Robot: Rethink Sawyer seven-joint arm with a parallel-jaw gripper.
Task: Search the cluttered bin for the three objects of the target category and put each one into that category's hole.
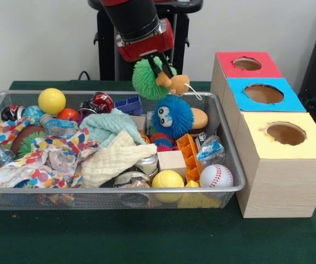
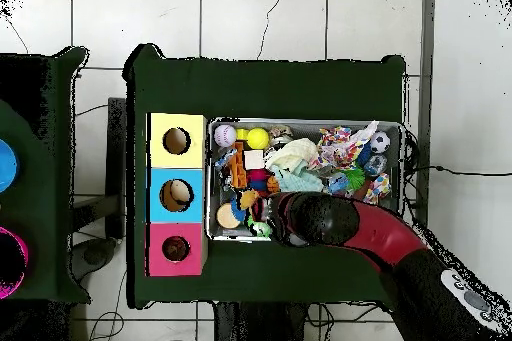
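Pinching the green puffball (image 1: pixel 147 78) above the bin (image 1: pixel 230 188), your gripper (image 1: pixel 159 68) carries an orange plush tangled alongside. The red box's hole (image 1: pixel 247 64) lies off to the picture's right. Overhead hides the grasp under the arm but shows the hole (image 2: pixel 176 248) clearly.

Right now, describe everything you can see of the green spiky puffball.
The green spiky puffball is a round ball of soft-looking rubbery green spikes. It hangs in the air above the far rim of the wire mesh bin, lifted clear of the clutter, just under the red wrist. The gripper is shut on it, black fingers across its right side. A small tan toy with a white string hangs against that side. No eyes show from the front. In the overhead view the arm mostly hides it.
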